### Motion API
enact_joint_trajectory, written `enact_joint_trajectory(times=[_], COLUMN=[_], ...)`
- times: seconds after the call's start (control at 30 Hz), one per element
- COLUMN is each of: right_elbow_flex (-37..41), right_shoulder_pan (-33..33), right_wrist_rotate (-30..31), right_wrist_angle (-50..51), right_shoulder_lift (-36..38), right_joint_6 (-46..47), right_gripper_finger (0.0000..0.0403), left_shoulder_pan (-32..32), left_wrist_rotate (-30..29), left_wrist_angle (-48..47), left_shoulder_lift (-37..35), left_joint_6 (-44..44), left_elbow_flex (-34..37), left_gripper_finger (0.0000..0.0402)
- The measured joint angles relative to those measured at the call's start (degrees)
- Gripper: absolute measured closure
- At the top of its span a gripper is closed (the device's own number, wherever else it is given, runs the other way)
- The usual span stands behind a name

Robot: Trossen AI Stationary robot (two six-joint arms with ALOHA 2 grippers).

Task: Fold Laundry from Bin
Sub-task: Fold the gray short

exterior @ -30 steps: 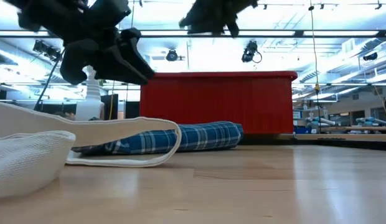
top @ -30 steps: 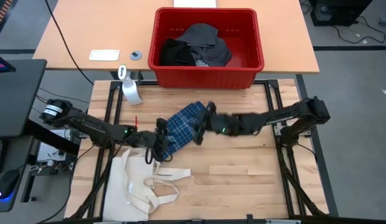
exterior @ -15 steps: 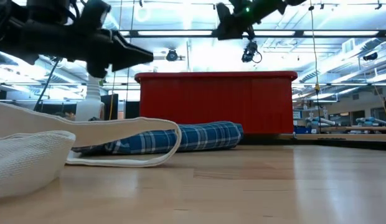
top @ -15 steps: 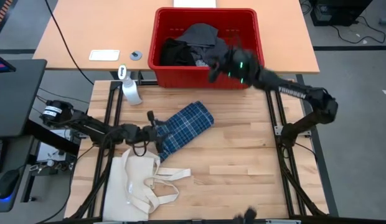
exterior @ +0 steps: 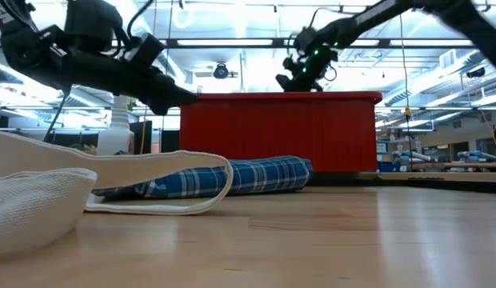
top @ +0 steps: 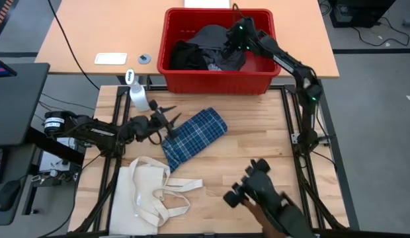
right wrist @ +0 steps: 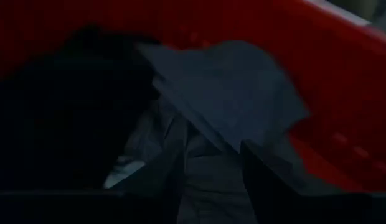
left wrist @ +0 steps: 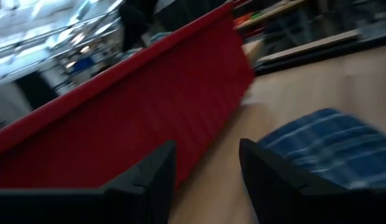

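Observation:
The blue plaid shirt [top: 195, 137] lies folded on the wooden table, and it also shows in the low view [exterior: 232, 178]. The red bin [top: 264, 69] stands at the far edge and holds a black piece [top: 188, 56] and a dark grey piece [top: 218, 39]. My left gripper [top: 170, 118] is open and empty, well above the table by the shirt's left end, and points at the bin [left wrist: 149, 112]. My right gripper [top: 235, 36] is open over the bin, above the dark grey piece [right wrist: 236, 93].
A cream tote bag [top: 149, 195] lies at the near left, its handles toward the shirt. A white spray bottle [top: 140, 96] stands at the far left. A dark blurred object [top: 258, 192] shows over the near right of the table.
My right gripper has left the plaid shirt's far right end and swung up toward the far edge, over the bin. My left gripper has gone from the shirt's near left end toward the far edge. The shirt lies still.

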State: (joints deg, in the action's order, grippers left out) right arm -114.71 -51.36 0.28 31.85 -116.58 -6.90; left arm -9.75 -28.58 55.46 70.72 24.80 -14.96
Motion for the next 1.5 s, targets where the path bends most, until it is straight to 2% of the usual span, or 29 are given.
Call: enact_joint_trajectory(times=[0.1,0.33,0.53,0.63,0.8,0.97,1.13,1.23,1.37,1.5], right_elbow_flex=[-7.0,-20.5,-19.1,-19.1,-19.1,-19.2,-18.7,-18.6,-18.5,-18.4], right_shoulder_pan=[-0.9,-1.7,-2.2,-2.6,-3.9,-4.5,-4.3,-4.2,-4.0,-3.5], right_wrist_rotate=[-3.0,-2.9,-0.9,1.2,-0.1,0.0,0.3,1.0,1.4,2.7], right_wrist_angle=[2.3,1.9,-3.6,-4.1,-2.2,1.1,2.1,2.0,0.9,-1.2], right_shoulder_lift=[-5.8,-16.2,-20.0,-21.7,-24.5,-27.8,-28.7,-28.3,-26.7,-24.2], right_joint_6=[-5.4,-10.0,-10.3,-10.4,-8.4,-8.1,-10.4,-11.5,-13.9,-14.3], right_gripper_finger=[0.0223,0.0167,0.0126,0.0122,0.0128,0.0158,0.0216,0.0273,0.0377,0.0384], left_shoulder_pan=[-2.9,-6.8,-8.6,-9.5,-11.3,-12.2,-12.3,-12.3,-12.3,-12.3], left_wrist_rotate=[0.3,0.9,6.8,7.1,7.1,7.1,7.4,7.4,7.4,7.4], left_wrist_angle=[0.0,-0.1,-0.3,-0.3,-0.3,-0.1,0.0,-0.1,0.0,-0.1], left_shoulder_lift=[0.0,0.0,0.0,0.0,0.0,0.0,0.0,0.0,0.0,0.0], left_joint_6=[0.3,1.5,3.4,5.1,5.4,5.4,5.4,5.4,5.4,5.2], left_elbow_flex=[0.0,0.0,0.0,0.0,-0.1,-0.1,-0.1,-0.1,-0.1,-0.1], left_gripper_finger=[0.0221,0.0221,0.0221,0.0221,0.0221,0.0221,0.0221,0.0221,0.0221,0.0221])
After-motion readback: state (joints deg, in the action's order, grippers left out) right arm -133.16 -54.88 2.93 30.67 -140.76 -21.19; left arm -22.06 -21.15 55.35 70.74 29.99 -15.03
